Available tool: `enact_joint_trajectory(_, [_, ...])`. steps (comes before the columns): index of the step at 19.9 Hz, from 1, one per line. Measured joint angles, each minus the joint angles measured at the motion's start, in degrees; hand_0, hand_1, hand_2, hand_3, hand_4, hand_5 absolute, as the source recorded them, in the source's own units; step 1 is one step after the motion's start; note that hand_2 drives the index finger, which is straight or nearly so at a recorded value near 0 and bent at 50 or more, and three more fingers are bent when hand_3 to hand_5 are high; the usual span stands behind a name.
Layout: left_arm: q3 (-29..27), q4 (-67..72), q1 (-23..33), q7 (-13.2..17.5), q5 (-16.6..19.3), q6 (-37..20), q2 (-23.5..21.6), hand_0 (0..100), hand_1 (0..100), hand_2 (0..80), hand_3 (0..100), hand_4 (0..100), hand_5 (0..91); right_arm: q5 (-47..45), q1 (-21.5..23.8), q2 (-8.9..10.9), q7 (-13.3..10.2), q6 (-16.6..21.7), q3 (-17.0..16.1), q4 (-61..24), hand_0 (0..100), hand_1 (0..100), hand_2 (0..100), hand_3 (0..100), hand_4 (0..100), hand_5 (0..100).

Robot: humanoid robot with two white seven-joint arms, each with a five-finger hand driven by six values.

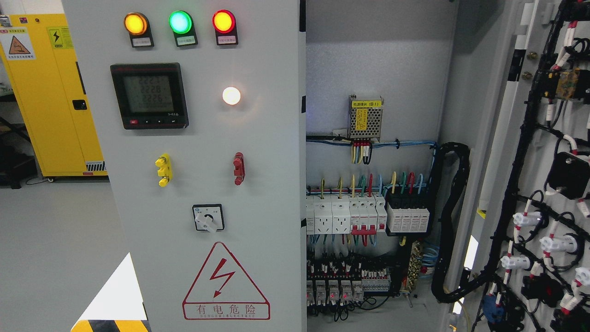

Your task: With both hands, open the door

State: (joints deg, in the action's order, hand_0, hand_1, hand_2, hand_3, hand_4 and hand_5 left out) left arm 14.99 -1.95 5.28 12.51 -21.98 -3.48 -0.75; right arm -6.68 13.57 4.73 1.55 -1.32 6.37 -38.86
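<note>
A grey electrical cabinet fills the head view. Its left door (258, 193) is closed and carries three lit indicator lamps (179, 23), a digital meter (149, 96), a white lamp (231, 95), a rotary switch (208, 218) and a red warning triangle (225, 282). The right door (530, 166) stands swung open at the picture's right, showing black wiring on its inner face. Between them the cabinet interior (373, 60) is exposed, with breakers (345, 214) and a small power supply (365, 118). Neither robot hand appears.
A yellow cabinet (50, 92) stands at the back left on a grey floor (50, 249). A black cable bundle (454, 221) loops from the interior to the open door. A yellow and black striped corner (110, 325) shows at the bottom left.
</note>
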Motion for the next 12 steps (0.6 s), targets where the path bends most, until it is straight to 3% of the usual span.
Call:
enact_joint_trajectory(5, [0.0, 0.7, 0.0, 0.0, 0.0, -0.6, 0.3, 29, 11, 0.0, 0, 0, 0.0, -0.1, 7.3, 0.75, 0.1, 0.0, 2.5, -21.9, 21, 6, 0, 0, 0, 0])
enact_joint_trajectory(12, [-0.1, 1.3, 0.0, 0.0, 0.0, -0.7, 0.5, 29, 11, 0.0, 0, 0, 0.0, -0.1, 12.1, 1.67, 0.2, 2.3, 5.8, -47.1, 21, 6, 0, 0, 0, 0])
